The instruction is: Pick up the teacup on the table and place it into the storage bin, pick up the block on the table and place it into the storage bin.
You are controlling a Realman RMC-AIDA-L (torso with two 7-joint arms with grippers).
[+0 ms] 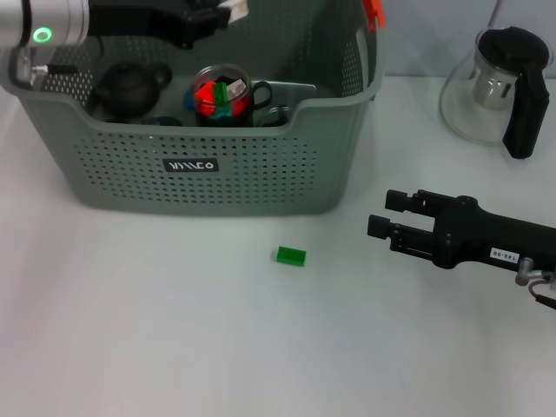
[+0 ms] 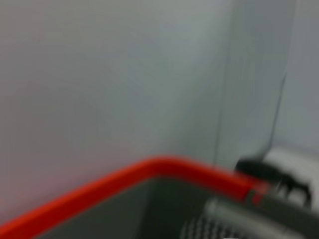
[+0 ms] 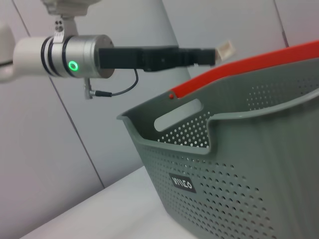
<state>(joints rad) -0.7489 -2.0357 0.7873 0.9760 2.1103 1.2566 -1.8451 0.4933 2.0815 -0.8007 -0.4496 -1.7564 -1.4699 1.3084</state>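
The grey perforated storage bin (image 1: pixel 261 178) stands at the back left of the white table. Inside it stands a glass teacup (image 1: pixel 222 94) with a dark handle, holding red and green pieces. A small green block (image 1: pixel 291 255) lies on the table just in front of the bin's right corner. My right gripper (image 1: pixel 383 215) hovers low to the right of the block, open and empty, pointing toward it. My left gripper (image 1: pixel 221 12) hangs above the bin's back, higher than the teacup. In the right wrist view the left gripper (image 3: pixel 219 51) reaches over the bin (image 3: pixel 249 164).
A black teapot (image 1: pixel 130 87) sits in the bin beside the teacup. A glass pot with a black handle (image 1: pixel 495 87) stands at the back right of the table. The bin's orange-red handle (image 2: pixel 149 169) runs across the bottom of the left wrist view.
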